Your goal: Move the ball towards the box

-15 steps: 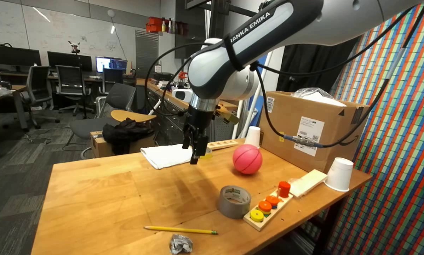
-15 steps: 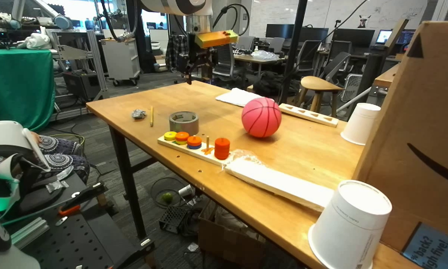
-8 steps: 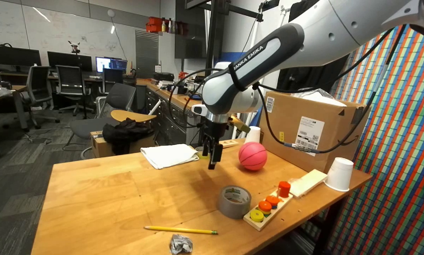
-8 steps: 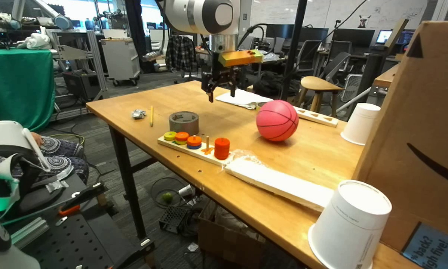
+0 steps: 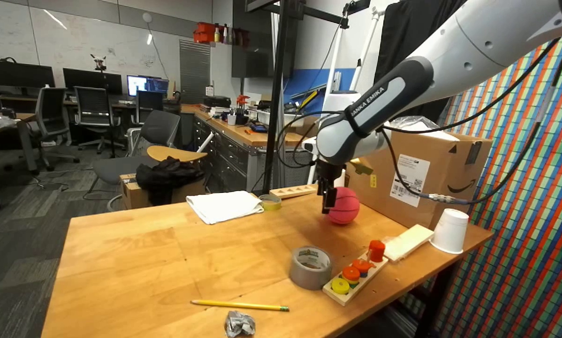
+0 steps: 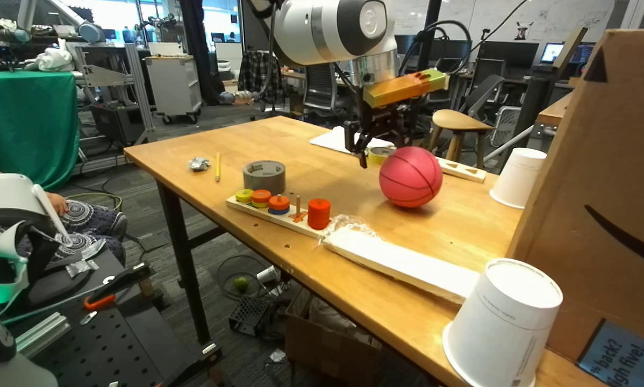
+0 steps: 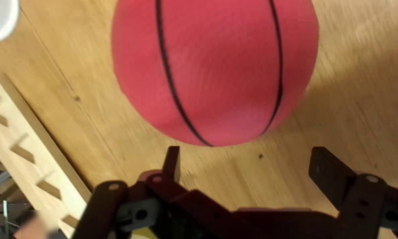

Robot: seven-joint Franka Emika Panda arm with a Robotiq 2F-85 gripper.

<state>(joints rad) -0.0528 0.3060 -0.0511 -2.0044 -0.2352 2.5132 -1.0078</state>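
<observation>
The pink-red ball [image 5: 346, 206] with dark seams rests on the wooden table, a gap away from the brown cardboard box [image 5: 443, 180]. That box [image 6: 596, 188] fills the right side of an exterior view. My gripper [image 7: 245, 154] is open, its fingers spread wide with bare tabletop between them. In the wrist view the ball [image 7: 215, 66] lies just ahead of the fingertips and not between them. One fingertip hangs low at the near side of the ball [image 6: 410, 180] in an exterior view; the other is partly hidden there. Whether the gripper touches the ball I cannot tell.
White cups [image 6: 518, 177] stand by the box, one [image 5: 450, 230] near the table corner. A notched wooden tray [image 7: 36, 142] lies beside the ball. Closer to the edge are a pale board [image 5: 408, 241], a peg toy [image 5: 356, 277] and a grey tape roll [image 5: 310, 274].
The ball has rolled toward the box. My gripper has come down and followed in the same direction, now close behind the ball. It holds nothing throughout.
</observation>
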